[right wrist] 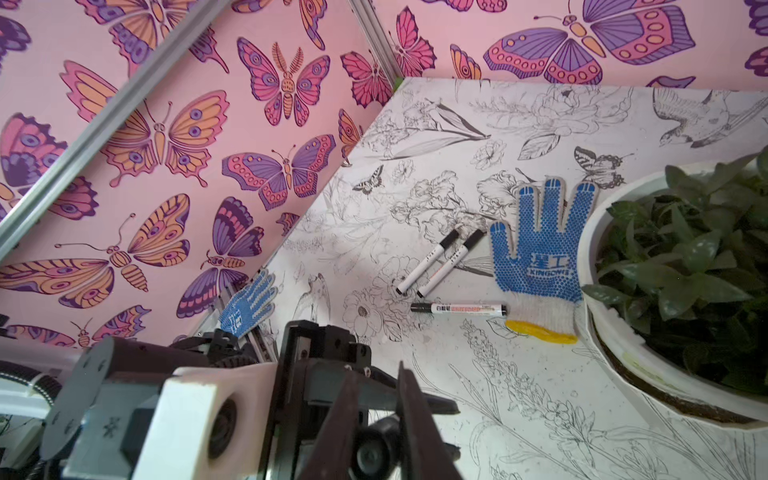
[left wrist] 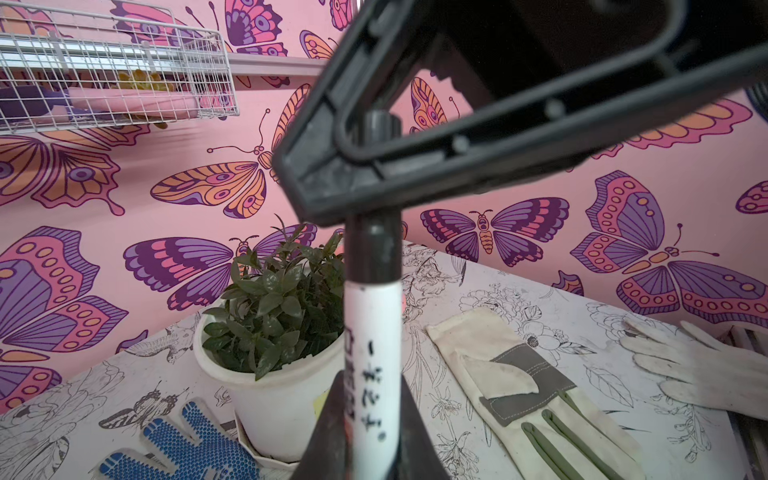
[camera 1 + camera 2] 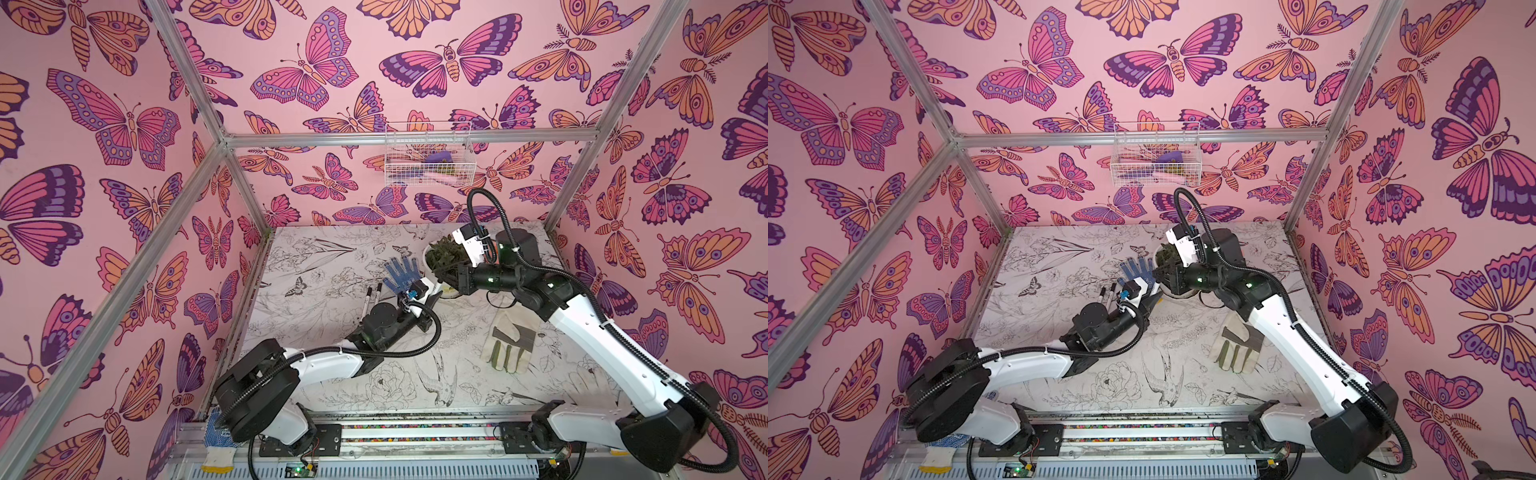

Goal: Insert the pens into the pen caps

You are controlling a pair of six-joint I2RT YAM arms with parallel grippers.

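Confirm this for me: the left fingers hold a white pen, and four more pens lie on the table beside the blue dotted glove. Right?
Not four: three pens lie on the table beside the blue dotted glove, as the right wrist view shows. The rest stands: the left fingers hold a white pen.

pens (image 1: pixel 424 266) look like smooth plastic, glove (image 1: pixel 536 257) is knit cloth with rubbery blue dots, pot (image 2: pixel 282 411) is plain plastic, desk (image 1: pixel 540 395) looks matt
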